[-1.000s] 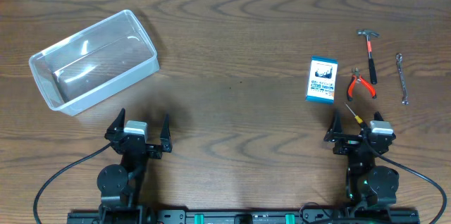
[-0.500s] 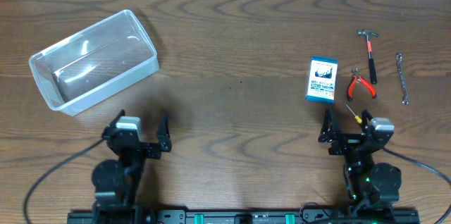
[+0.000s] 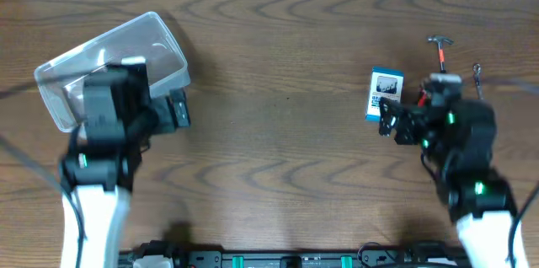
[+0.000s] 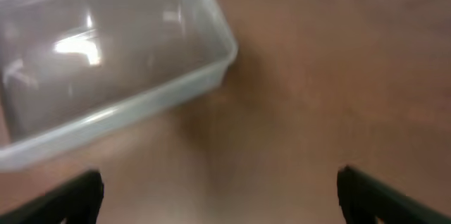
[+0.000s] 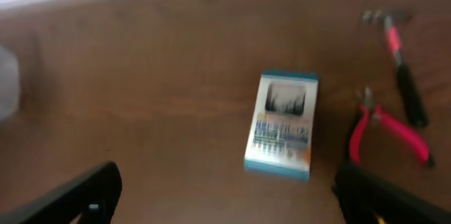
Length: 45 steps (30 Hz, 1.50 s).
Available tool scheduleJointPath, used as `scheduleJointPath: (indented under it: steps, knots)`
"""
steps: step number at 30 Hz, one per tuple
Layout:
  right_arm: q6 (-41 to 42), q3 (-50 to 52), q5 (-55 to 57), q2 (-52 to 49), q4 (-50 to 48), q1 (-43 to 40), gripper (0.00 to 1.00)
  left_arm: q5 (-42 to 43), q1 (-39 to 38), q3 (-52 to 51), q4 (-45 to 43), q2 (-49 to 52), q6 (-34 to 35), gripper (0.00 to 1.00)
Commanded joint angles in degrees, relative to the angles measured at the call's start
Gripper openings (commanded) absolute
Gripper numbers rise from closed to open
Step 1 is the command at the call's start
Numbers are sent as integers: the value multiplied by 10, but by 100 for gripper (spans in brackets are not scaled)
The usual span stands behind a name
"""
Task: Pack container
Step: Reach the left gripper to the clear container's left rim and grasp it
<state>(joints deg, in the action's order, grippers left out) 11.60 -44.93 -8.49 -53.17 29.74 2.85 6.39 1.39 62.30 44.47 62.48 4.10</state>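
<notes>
1 clear container sits well left of 1 blue-and-white box. Right of the box lie 1 hammer, 1 pair of red pliers and 1 partly hidden wrench.

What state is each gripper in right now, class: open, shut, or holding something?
Left gripper: open, holding nothing; the tub lies ahead of it.
Right gripper: open, holding nothing; the box lies ahead of it.
</notes>
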Motion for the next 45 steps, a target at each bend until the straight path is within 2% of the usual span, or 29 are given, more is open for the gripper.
scheduleJointPath:
  steps: [1,4,9,15,18,24,26,32,35,39,45]
  knots:
    - [-49,-116,-1,-85,92,14,99,-11,15,103,103,71,12,98]
    - [-65,-202,7,-154,193,13,99,-11,19,159,228,113,11,98]
    - [-65,-250,-45,-190,215,13,99,-10,19,151,270,130,12,98]
    - [-65,-267,-50,-192,181,15,99,-7,19,167,269,134,12,98]
    - [-66,-268,-46,-200,176,23,99,-7,40,199,267,137,34,98]
    - [-70,-268,-18,-243,181,59,95,-11,162,315,276,188,55,98]
    - [-74,-268,-18,-258,181,71,99,-11,209,349,275,216,63,98]
    - [-101,-268,-3,-281,185,91,99,-11,311,385,253,303,66,98]
    - [-119,-268,-3,-281,189,91,99,-32,330,384,236,343,48,98]
    - [-138,-268,-3,-281,199,91,99,-123,333,384,209,388,25,98]
    - [-154,-268,-3,-281,223,91,99,-133,333,384,164,451,-21,98]
